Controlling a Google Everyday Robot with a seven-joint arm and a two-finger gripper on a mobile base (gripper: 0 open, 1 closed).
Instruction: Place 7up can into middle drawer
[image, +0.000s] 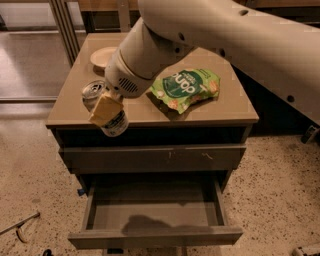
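Note:
The 7up can (94, 91), silver with a shiny pull-tab top, is tilted and held in my gripper (107, 113), which is shut on it. A yellow finger pad (104, 109) covers the can's side. The can hangs over the front left edge of the cabinet top (145, 112), above and to the left of the open drawer. The middle drawer (155, 236) is pulled out below, its flat grey interior showing with only a shadow in it.
A green snack bag (187, 86) lies on the cabinet top to the right of the can. A pale bowl (102, 56) sits at the back left. A closed drawer front with small pale scratches (155, 158) is above the open drawer. My arm (225, 35) crosses the top right.

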